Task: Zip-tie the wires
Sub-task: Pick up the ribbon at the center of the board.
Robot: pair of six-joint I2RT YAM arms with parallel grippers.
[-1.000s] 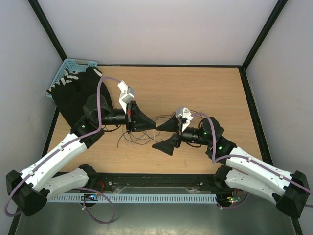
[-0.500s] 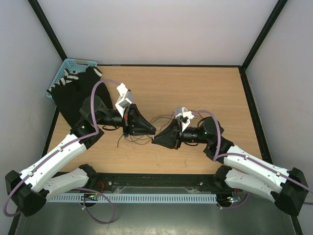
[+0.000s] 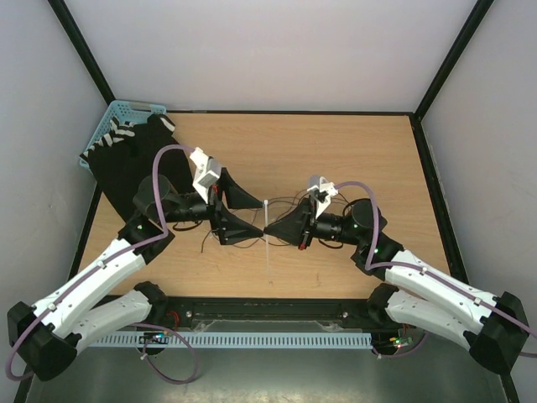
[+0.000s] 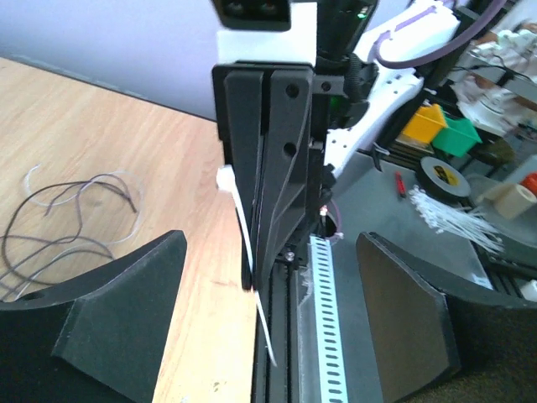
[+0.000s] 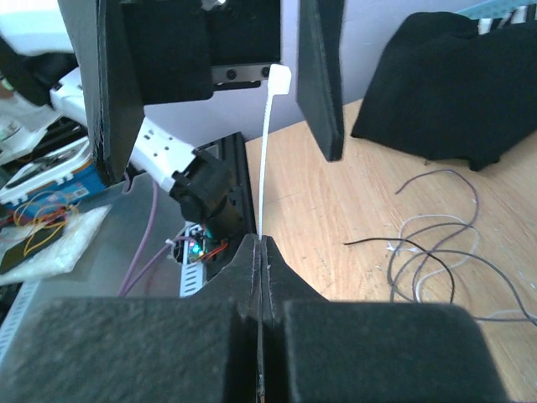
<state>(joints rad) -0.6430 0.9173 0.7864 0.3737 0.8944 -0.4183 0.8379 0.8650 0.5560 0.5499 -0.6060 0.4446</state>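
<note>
The wires (image 3: 241,241) are thin dark strands curled on the wooden table (image 3: 352,151) between the two arms; they also show in the wrist views (image 4: 67,206) (image 5: 432,243). A thin white zip tie (image 3: 267,243) is pinched in my right gripper (image 3: 268,234), whose jaws are shut on it (image 5: 261,243). The strip (image 5: 264,159) runs up from the tips to its square head. My left gripper (image 3: 249,213) faces the right one, open, its fingers (image 5: 322,84) on either side of the tie without touching it. From the left wrist I see the tie (image 4: 244,231) held by the right jaws.
A black cloth (image 3: 126,164) lies at the far left, partly over a blue basket (image 3: 117,116). A slotted white cable duct (image 3: 252,339) runs along the near table edge. Black frame posts stand at the back corners.
The right gripper has closed on the white zip tie. The left gripper, shut before, has opened and let it go, drawing back slightly to the left.
</note>
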